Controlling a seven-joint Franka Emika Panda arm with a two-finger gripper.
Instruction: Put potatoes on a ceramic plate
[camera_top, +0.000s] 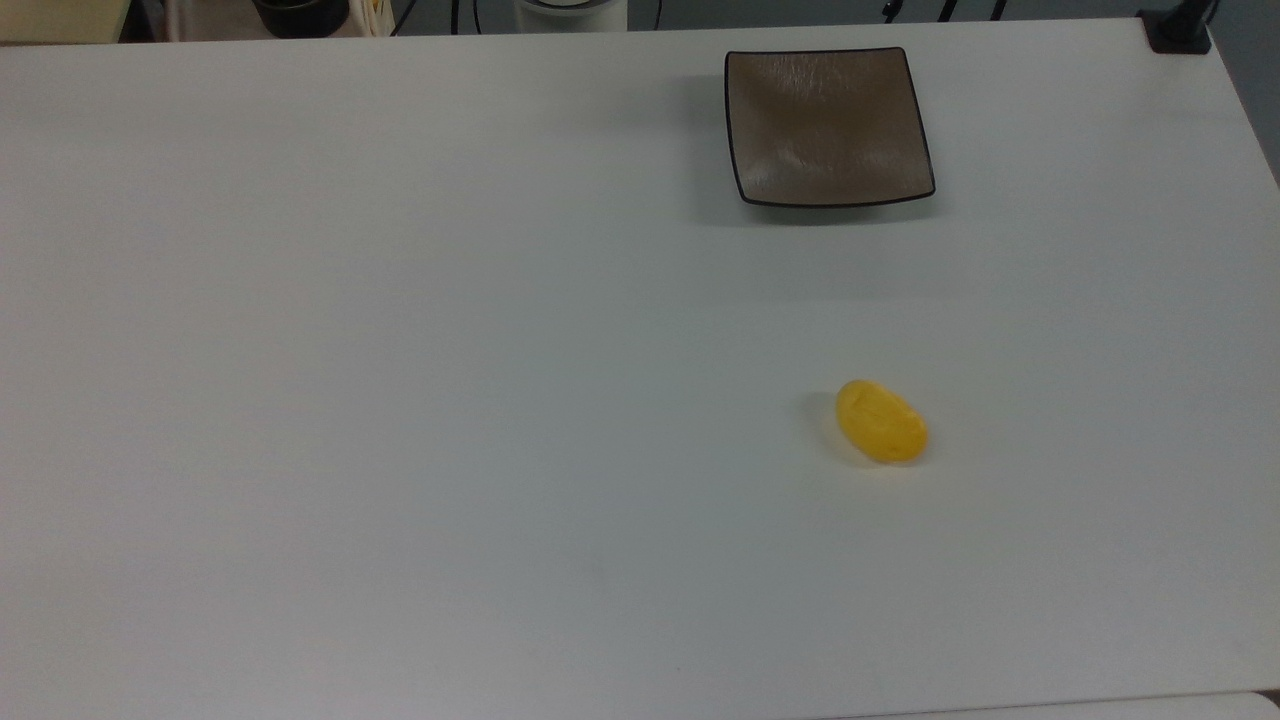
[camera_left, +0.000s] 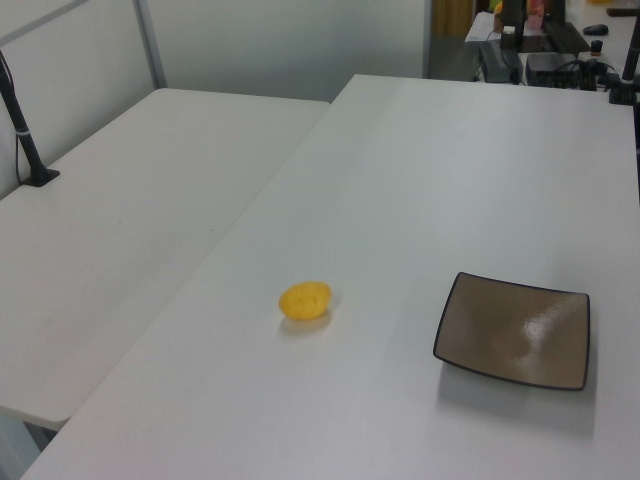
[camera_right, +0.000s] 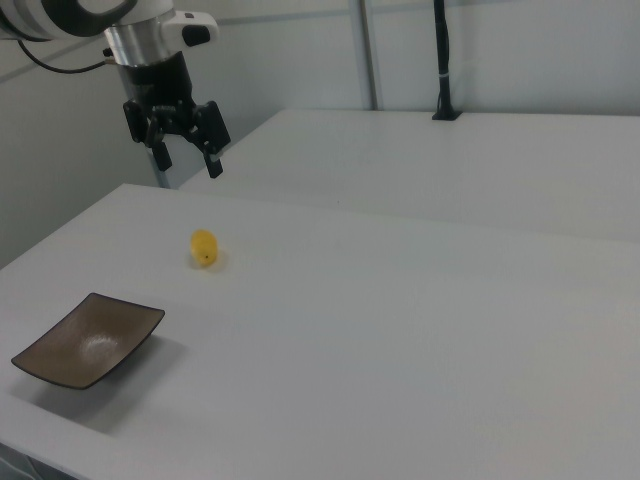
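A small yellow potato (camera_top: 881, 421) lies alone on the white table, seen also in the left view (camera_left: 305, 300) and in the right view (camera_right: 204, 247). The square brown-grey ceramic plate (camera_top: 828, 127) sits bare near the table's far edge in the top view, at the lower right in the left view (camera_left: 514, 330) and at the lower left in the right view (camera_right: 88, 338). My gripper (camera_right: 187, 162) hangs open high above the table at the right view's upper left, well above the potato, nothing between its fingers.
A second white table (camera_left: 110, 240) joins this one along the left view's left side. A black pole on a clamp (camera_right: 441, 60) stands on the far table. Equipment and cables (camera_left: 545, 50) sit past the table's far end in the left view.
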